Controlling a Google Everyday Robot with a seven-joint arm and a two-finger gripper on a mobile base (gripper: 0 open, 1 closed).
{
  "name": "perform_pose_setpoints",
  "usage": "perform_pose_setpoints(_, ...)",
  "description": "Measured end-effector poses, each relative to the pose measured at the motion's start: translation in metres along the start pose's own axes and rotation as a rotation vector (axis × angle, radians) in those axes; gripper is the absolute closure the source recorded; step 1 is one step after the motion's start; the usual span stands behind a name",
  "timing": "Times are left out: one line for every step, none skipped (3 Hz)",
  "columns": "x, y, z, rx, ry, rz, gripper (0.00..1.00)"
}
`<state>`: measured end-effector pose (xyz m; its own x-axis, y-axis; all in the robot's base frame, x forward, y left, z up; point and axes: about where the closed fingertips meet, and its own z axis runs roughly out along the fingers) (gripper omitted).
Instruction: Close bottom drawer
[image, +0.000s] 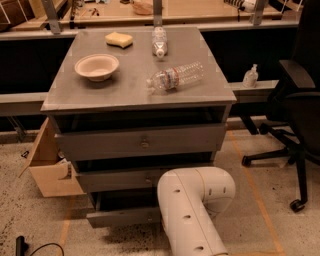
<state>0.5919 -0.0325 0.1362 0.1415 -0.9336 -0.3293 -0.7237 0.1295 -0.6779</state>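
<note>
Nearest, the arm's white link (192, 215) fills the lower middle and hides the gripper, which must sit beyond it near the lower drawers; whether it is clenched or released cannot be told. Just left of the link, the bottom drawer (122, 216) juts toward the near side with a dark gap above its front, so it looks open and the push is left to do. Farther up, the bench (125, 97) carries a bowl (97, 66) and a lying bottle (175, 77).
</note>
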Motion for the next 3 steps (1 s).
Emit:
perform_pose_setpoints(0.0000,0.0005,-0.0005,0.001,0.000,-0.001,1.00)
perform_pose_setpoints(0.0007,-0.0041,0.0028,0.022,-0.001,-0.014,1.00)
perform_pose_setpoints(0.0019,-0.0087,0.0059,0.042,-0.005,-0.024,1.00)
